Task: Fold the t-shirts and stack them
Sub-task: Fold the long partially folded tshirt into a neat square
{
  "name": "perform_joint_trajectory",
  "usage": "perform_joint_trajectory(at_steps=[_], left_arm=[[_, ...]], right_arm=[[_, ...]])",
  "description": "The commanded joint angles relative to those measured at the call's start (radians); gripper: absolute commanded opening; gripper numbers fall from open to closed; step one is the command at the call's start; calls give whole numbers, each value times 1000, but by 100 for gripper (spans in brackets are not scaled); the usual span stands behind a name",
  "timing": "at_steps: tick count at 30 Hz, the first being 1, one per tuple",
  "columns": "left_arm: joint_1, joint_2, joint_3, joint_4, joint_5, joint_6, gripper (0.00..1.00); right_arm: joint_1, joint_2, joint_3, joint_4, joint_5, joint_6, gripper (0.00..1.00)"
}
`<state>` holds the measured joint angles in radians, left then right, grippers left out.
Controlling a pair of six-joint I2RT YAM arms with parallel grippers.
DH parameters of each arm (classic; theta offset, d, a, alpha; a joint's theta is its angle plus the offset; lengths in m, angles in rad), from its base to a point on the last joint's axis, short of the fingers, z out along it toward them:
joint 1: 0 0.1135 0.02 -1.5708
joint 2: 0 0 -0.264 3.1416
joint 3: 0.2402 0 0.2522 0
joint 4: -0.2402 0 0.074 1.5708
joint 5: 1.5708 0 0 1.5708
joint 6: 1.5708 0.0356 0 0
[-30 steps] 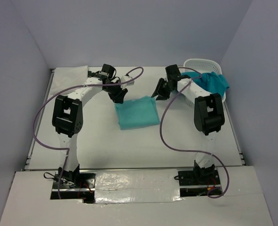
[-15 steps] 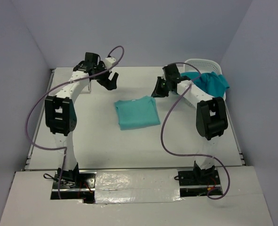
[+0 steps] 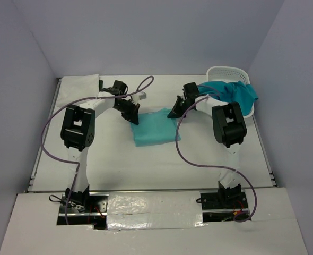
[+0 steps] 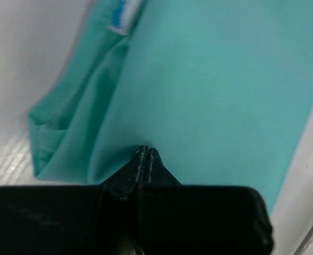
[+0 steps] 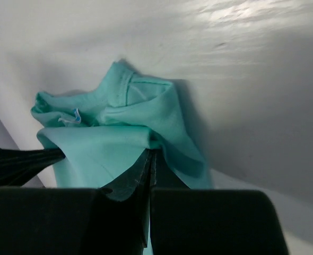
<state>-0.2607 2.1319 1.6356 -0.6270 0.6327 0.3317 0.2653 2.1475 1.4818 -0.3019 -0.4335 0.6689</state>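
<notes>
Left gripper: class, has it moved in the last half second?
Yes. The left gripper has come away from the far edge of the table, toward the arm bases, down onto the far left corner of the teal shirt.

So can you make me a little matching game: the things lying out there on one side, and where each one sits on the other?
Things:
1. mint shirt
2. teal shirt
3. basket
4. white cloth

Places:
A. lying flat at the far left
B. draped over the basket's rim
C. standing at the far right
D. folded, in the middle

Pairs: 1-D, 2-B, 3-C, 4-A
</notes>
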Motion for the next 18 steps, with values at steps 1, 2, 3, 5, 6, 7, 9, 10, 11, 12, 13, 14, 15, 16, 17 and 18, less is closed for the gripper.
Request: perform_joint_trajectory(at_steps=[1,2,3,5,6,7,9,10,11,12,13,14,15,16,17,18], left_arm=[[26,28,72,42,-39,-54,5],[28,61,105,41,-57,-63,5],[29,78,122,27,-108,-63,4],[37,108,157,16,-151,-69,3],[44,108,161,18,-190,-69,4],[49,105,162,19,-208,-69,6],[54,74,161,24,-223,-51,24],[54,63,165,24,-232,-40,29],[54,47,193,23,-243,-24,33],[55,37,213,15,-255,-8,40],[55,27,234,3,-271,1,46],[57,-4,260,13,-331,-12,51],[70,-24,268,32,-359,-34,59],[81,-42,274,52,-376,-60,66],[92,-76,294,65,-386,-107,81],[121,-93,299,66,-363,-131,89]], right_arm=[[-20,14,55,-6,21,-20,0],[-24,17,67,-22,21,-31,0],[-28,18,72,-28,24,-40,0],[-38,20,87,-48,29,-71,0],[-44,22,95,-54,29,-81,0],[-49,29,112,-77,27,-100,0],[-58,37,132,-100,13,-118,0],[-58,40,152,-114,12,-130,0],[-60,37,164,-153,19,-159,0],[-60,29,175,-170,45,-175,0],[-60,17,181,-186,59,-189,0],[-60,-21,178,-209,74,-216,0],[-58,-43,172,-220,110,-227,1],[-58,-63,155,-230,128,-236,10],[-58,-81,146,-253,147,-253,14],[-58,-110,135,-266,159,-261,17]])
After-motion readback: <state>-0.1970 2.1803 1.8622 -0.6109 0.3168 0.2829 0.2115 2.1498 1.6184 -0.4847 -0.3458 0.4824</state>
